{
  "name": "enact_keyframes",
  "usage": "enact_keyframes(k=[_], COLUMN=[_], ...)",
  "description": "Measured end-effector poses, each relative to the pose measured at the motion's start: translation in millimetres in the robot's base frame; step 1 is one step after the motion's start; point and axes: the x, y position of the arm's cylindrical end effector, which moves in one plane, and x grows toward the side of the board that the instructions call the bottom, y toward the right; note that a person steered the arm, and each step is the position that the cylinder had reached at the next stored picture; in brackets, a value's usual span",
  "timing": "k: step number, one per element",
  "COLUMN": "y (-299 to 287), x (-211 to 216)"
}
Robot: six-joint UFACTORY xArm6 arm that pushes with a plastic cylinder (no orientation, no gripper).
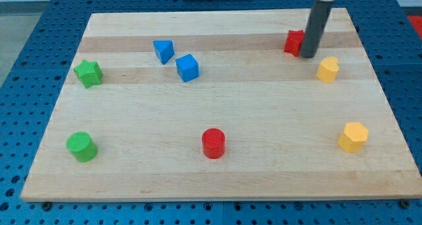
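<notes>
On a pale wooden board (217,179), my tip (308,55) pressed against the right side of the red star block (293,42) (partly hidden), yellow block (328,70) near.

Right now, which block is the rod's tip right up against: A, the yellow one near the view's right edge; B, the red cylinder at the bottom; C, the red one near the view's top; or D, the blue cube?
C: my tip sits against the right side of the red block near the view's top, partly hiding it; the nearest yellow block stands apart.
</notes>
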Motion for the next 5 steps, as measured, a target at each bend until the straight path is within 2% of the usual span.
enact_keyframes(k=[2, 4, 5], y=[-45.8, 27.2, 33.3], x=[0.5, 0.6, 1.3])
